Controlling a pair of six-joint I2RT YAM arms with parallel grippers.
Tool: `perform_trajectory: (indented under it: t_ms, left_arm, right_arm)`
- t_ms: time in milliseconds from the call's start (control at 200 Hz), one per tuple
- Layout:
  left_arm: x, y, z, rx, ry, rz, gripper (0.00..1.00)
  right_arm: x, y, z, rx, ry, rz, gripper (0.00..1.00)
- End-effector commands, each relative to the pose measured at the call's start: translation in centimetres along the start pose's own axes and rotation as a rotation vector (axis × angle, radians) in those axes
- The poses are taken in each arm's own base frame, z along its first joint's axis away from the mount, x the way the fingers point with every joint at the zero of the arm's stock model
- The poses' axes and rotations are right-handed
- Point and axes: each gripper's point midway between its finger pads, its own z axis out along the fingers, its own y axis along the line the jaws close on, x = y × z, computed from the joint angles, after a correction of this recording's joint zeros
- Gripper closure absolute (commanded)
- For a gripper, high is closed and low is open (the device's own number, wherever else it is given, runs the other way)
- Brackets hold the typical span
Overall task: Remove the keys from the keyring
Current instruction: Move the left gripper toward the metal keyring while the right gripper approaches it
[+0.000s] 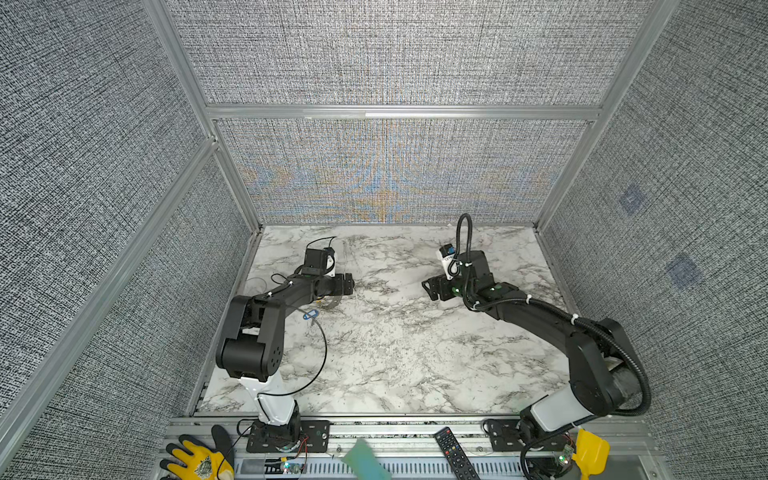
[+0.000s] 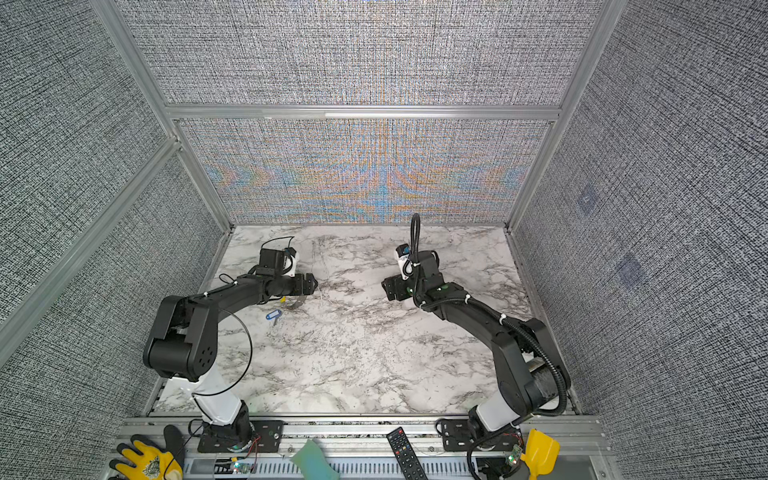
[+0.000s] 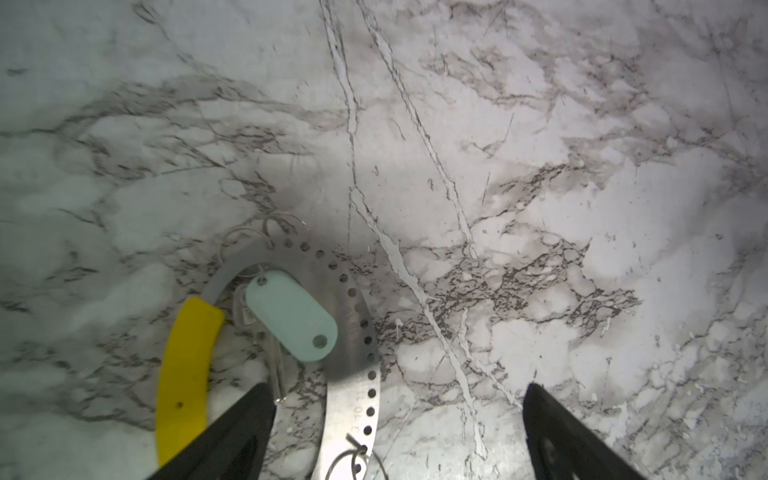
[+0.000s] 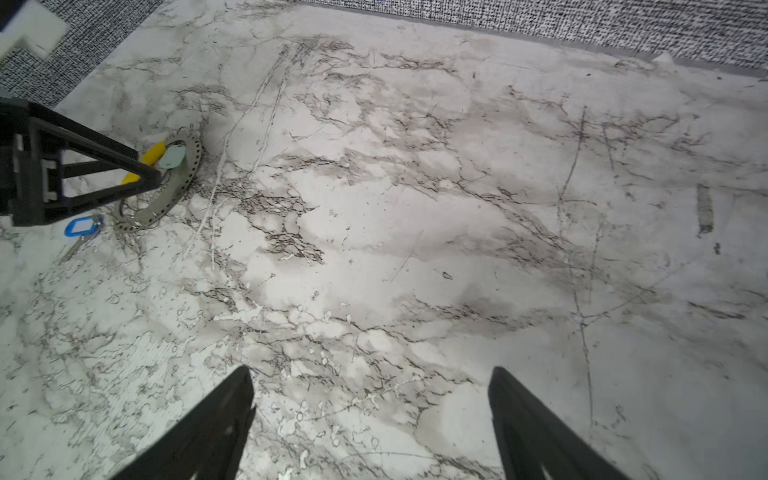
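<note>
The keyring [image 3: 353, 332] lies flat on the marble: a grey perforated metal band with a yellow section [image 3: 187, 365]. It also shows in the right wrist view, keyring [image 4: 183, 174]. The mint-green key [image 3: 291, 316] rests inside the loop, its head partly over the band. The blue key [image 1: 310, 315] [image 2: 273, 316] [image 4: 77, 226] lies beside the keyring's end, near small wire rings; I cannot tell whether it is linked. My left gripper [image 3: 400, 390] [image 1: 351, 284] hovers open over the band, holding nothing. My right gripper [image 4: 370, 372] [image 1: 426, 286] is open over bare marble, far from the keys.
Fabric walls enclose the marble table [image 1: 395, 353] on three sides. On the front rail lie a yellow glove [image 1: 199, 461], a black remote [image 1: 455, 455], a yellow scoop [image 1: 590, 453] and a green pad [image 1: 365, 461].
</note>
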Motion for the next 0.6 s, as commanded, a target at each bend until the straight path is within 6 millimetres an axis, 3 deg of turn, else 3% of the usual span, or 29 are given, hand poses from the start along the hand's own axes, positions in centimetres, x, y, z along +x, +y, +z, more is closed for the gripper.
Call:
perform_trajectory:
  t_ms: [0,425,595]
  left_arm:
    - [0.3,-0.2,0.6,0.012,0.025,-0.011,0.04]
    - [2.6,-0.5,2.5,0.021,0.101,-0.021,0.03]
    - [3.1,-1.5,2.9,0.054,0.112,-0.011,0.03]
  right_arm:
    - [0.4,0.2,0.2,-0.004,0.025,0.017,0.1]
    - [1.3,0.0,0.6,0.013,0.085,0.025,0.1]
    - [1.5,-0.1,0.2,0.026,0.088,0.022,0.1]
